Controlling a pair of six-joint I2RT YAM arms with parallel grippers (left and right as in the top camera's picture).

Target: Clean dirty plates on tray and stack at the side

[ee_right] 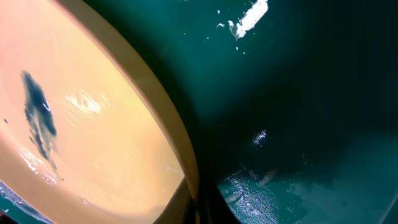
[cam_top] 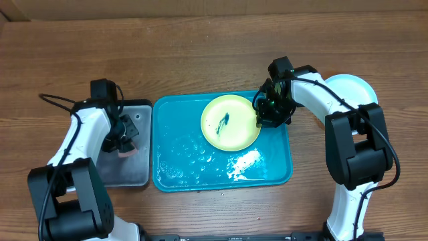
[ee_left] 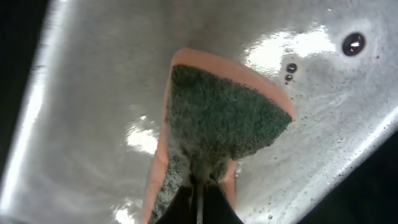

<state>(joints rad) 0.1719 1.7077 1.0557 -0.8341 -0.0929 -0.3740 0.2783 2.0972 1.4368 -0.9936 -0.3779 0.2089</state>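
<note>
right end effector: pressed together on the right rim of the yellow-green plate; from the wrist view it's a thin edge pinch
left end effector: pinching the sponge, green scrub face towards the wrist camera, pink body behind it, over the wet grey metal tray
where the plate is: far half of the teal tray, right of centre, with the dark smear in its middle; flat or slightly tipped, we can't tell
other plate: a pale blue-white plate on the counter just right of the teal tray, partly under the right arm; we only spot these two
step in hand: our guess is bracing the dirty plate so the sponge can come over and scrub
doing it well: we'd hold that rim firm and low, bring the sponge in from the left and land it square on the smear, then use short strokes towards the pinched edge so the plate doesn't pivot out of the grip
in the way: the raised rims of both trays sit between sponge and plate, so we'd lift over them, not drag
slippery bits: water beads and a suds patch on the near side of the teal tray, so a wet rim could slide out of an edge pinch
stacking spot: the right arm arches over the blue-white plate, so we'd want a clean swing to set anything on it
</note>
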